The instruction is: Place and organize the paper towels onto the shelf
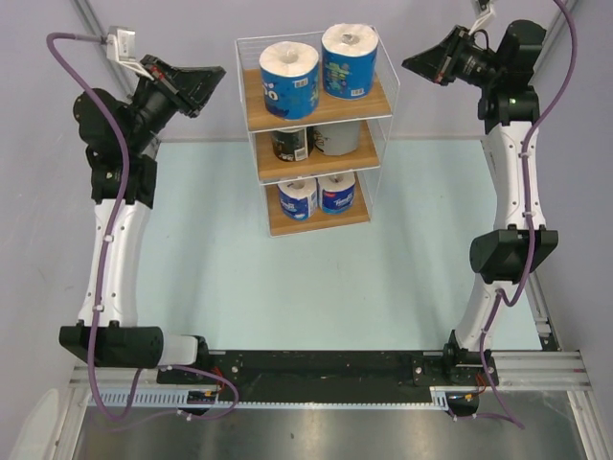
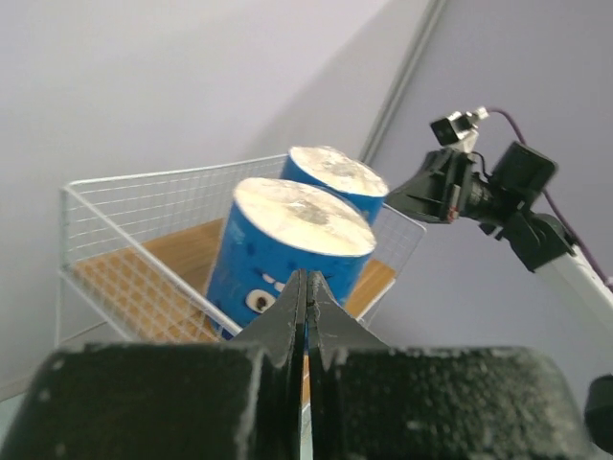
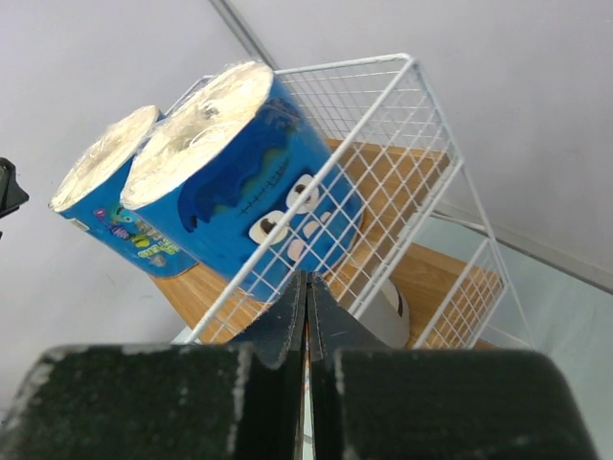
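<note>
The shelf (image 1: 378,101) stands at the back middle of the table, and all six paper towel rolls sit on it. Two blue-wrapped rolls (image 1: 289,79) (image 1: 349,60) stand on the top board. A dark-wrapped roll (image 1: 289,144) and a grey-wrapped roll (image 1: 337,138) sit on the middle board. Two blue-wrapped rolls (image 1: 298,197) (image 1: 336,192) sit on the bottom board. My left gripper (image 1: 218,75) is shut and empty, raised left of the top tier. My right gripper (image 1: 410,63) is shut and empty, raised right of it. The top rolls also show in the left wrist view (image 2: 292,254) and the right wrist view (image 3: 239,177).
The pale green table top (image 1: 316,287) lies in front of the shelf. A grey wall (image 1: 192,29) runs behind it. The black base rail (image 1: 316,369) and cables lie at the near edge. The right arm (image 2: 488,196) shows in the left wrist view.
</note>
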